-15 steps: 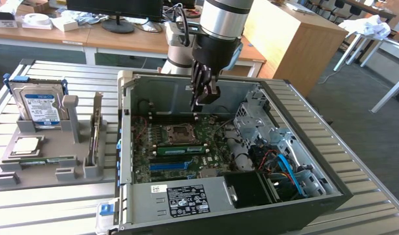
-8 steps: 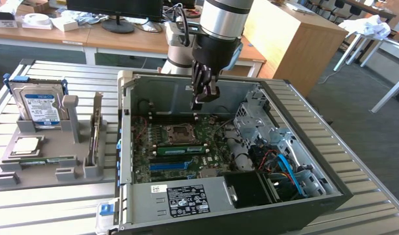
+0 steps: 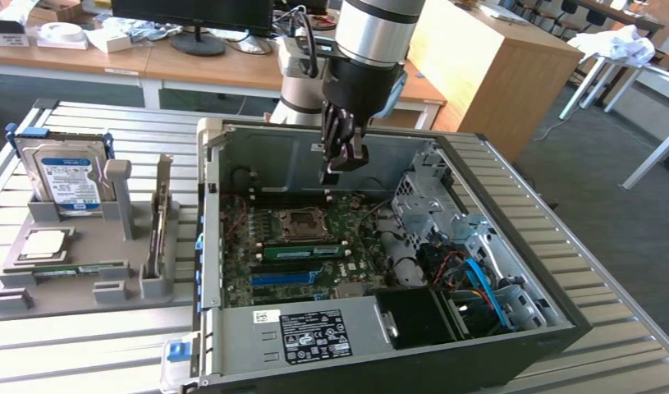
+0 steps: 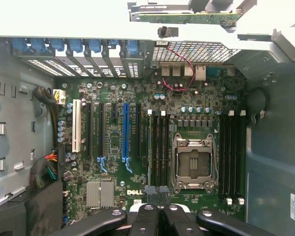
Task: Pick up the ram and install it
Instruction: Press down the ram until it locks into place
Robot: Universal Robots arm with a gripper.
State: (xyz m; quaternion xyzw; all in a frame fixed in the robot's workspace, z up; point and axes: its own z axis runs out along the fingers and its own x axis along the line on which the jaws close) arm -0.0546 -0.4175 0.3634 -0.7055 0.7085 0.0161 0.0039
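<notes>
A green ram stick [image 3: 301,250] sits in a slot on the motherboard, between the processor socket [image 3: 304,220] and the blue slot [image 3: 285,277]. My gripper [image 3: 336,168] hangs above the board inside the open computer case [image 3: 510,345], over the socket's far side. Its fingers are shut with nothing between them. In the wrist view the shut gripper [image 4: 157,216] hovers over the memory slots [image 4: 158,147] beside the empty socket [image 4: 194,162]. Another green ram stick [image 3: 66,268] lies in the grey holder [image 3: 49,295] on the exterior view's left.
The grey holder also carries an upright hard drive [image 3: 66,176], a silver processor chip [image 3: 41,242] and an upright expansion card [image 3: 159,230]. Drive cages and cables [image 3: 465,271] fill the case at the exterior view's right. Desks stand behind.
</notes>
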